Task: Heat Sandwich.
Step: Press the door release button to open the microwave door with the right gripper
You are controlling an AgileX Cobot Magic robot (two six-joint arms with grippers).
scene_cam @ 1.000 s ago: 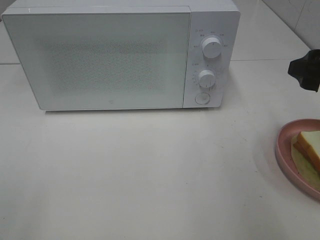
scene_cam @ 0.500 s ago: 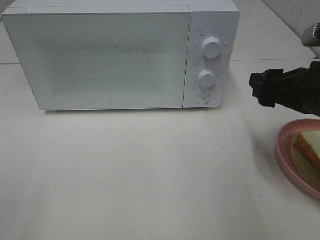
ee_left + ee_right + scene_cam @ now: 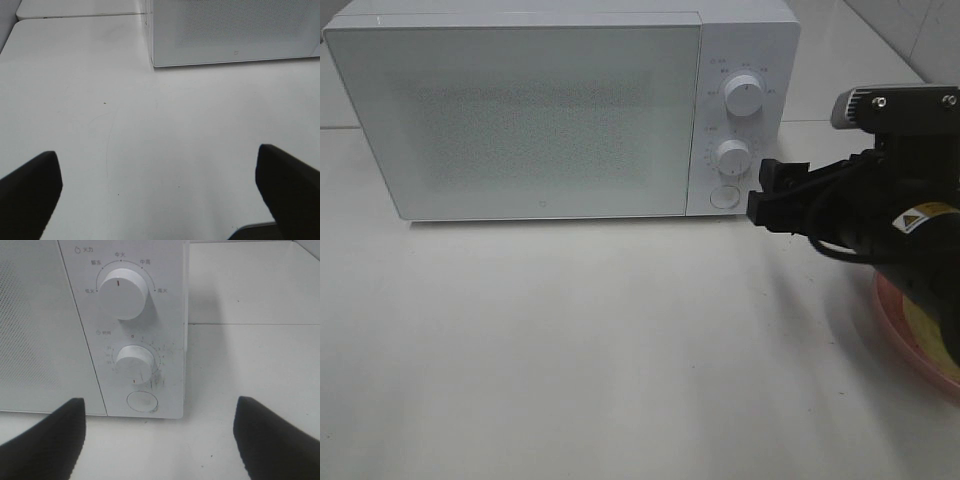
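Note:
The white microwave (image 3: 520, 115) stands at the back left with its door shut. My right gripper (image 3: 762, 195) is open and empty, its black fingers just right of the control panel, level with the round door button (image 3: 724, 196). The right wrist view looks between the fingertips (image 3: 55, 435) of the right gripper (image 3: 159, 405) at the upper knob (image 3: 122, 292), the timer knob (image 3: 135, 364) and the button (image 3: 142, 401). The pink plate (image 3: 900, 325) lies at the right edge under the right arm. The sandwich is mostly hidden; only a pale yellow patch (image 3: 928, 330) shows. My left gripper (image 3: 156, 152) is open over bare table.
The white table (image 3: 570, 350) stretches in front of the microwave. The left wrist view shows the microwave's lower corner (image 3: 155, 62) and a seam between table panels (image 3: 80, 15) behind it. A tiled wall (image 3: 920, 30) rises at the back right.
My right arm has swung in from the right edge toward the microwave's control panel and now covers most of the plate and sandwich. Nothing else has moved.

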